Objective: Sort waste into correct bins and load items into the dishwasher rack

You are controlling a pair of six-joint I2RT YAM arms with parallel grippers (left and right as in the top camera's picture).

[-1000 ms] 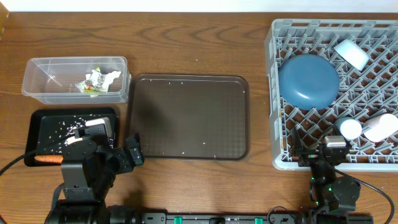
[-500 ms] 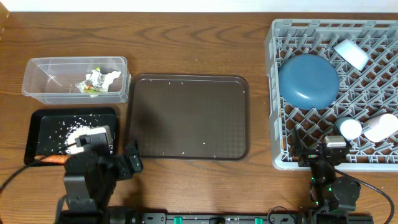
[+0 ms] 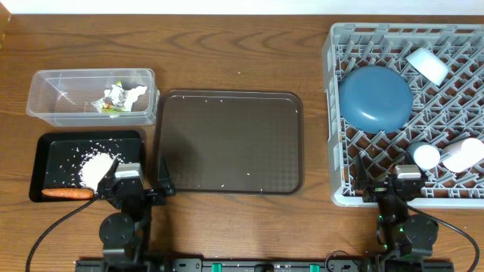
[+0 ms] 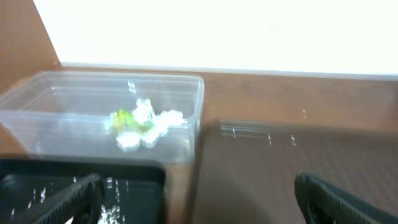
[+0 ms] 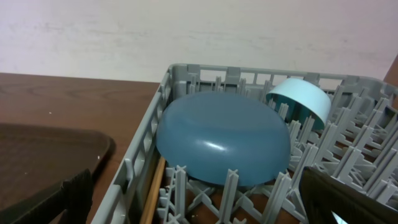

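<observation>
The clear tub (image 3: 91, 97) holds foil and wrapper scraps (image 3: 121, 98). In the black tray (image 3: 53, 151) lie a heap of rice (image 3: 96, 166) and a carrot (image 3: 66, 193). The grey rack (image 3: 333, 113) carries an upturned blue bowl (image 3: 375, 97), a light blue cup (image 3: 427, 66) and a pinkish-white cup (image 3: 463, 155). My left gripper (image 3: 132, 185) is open above the table, beside the black tray. Its wrist view shows the tub (image 4: 99, 118) ahead and nothing between the fingers (image 4: 68, 202). My right gripper (image 3: 398, 183) is open at the rack's near wall, facing the bowl (image 5: 224, 143). Chopsticks (image 5: 152, 193) lie along the rack wall.
A large dark brown serving tray (image 3: 231, 143) lies between the bins and the rack, with a few rice grains on it. A second small whitish round piece (image 3: 426, 156) sits in the rack near the pinkish cup. Both arm bases stand at the near edge.
My left arm has turned its gripper beside the black tray, uncovering more of the rice and carrot. The right arm has not moved.
</observation>
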